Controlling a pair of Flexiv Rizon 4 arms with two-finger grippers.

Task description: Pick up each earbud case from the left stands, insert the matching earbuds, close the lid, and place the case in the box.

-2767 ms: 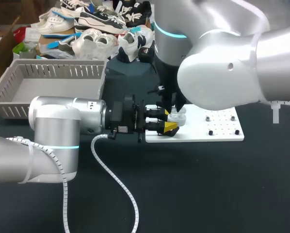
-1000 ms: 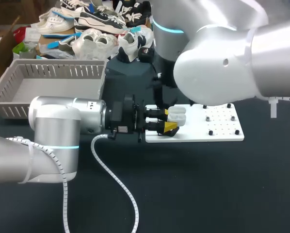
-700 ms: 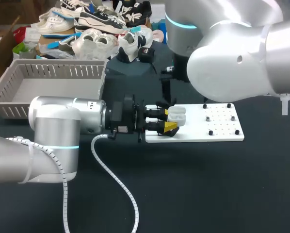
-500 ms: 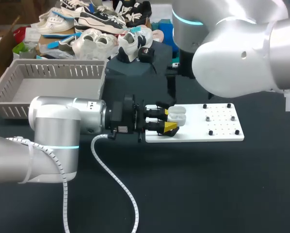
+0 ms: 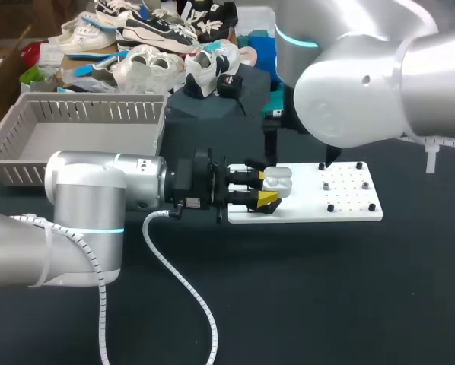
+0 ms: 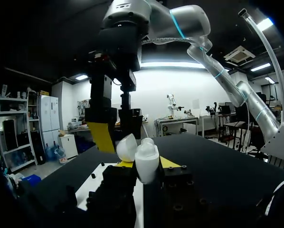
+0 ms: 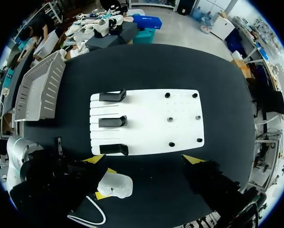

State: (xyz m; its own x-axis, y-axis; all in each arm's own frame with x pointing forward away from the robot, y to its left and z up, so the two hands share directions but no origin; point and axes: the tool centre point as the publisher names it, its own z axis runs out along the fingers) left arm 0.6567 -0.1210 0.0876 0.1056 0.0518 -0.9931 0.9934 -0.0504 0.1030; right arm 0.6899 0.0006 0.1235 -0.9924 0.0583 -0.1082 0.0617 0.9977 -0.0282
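Left gripper clamped on an open-lidded white earbud case; right gripper spread wide, holding nothing.
Case is held at the left end of the white board, near the three black stands. Right gripper hovers above the board. Grey slotted box well apart, far left.

A board lies on the worktop right of centre, with three stands in a row along its left side. An earbud case sits between the fingers of the left end effector, at the board's near left corner. A basket stands at the far left. The right end effector hangs above the board.
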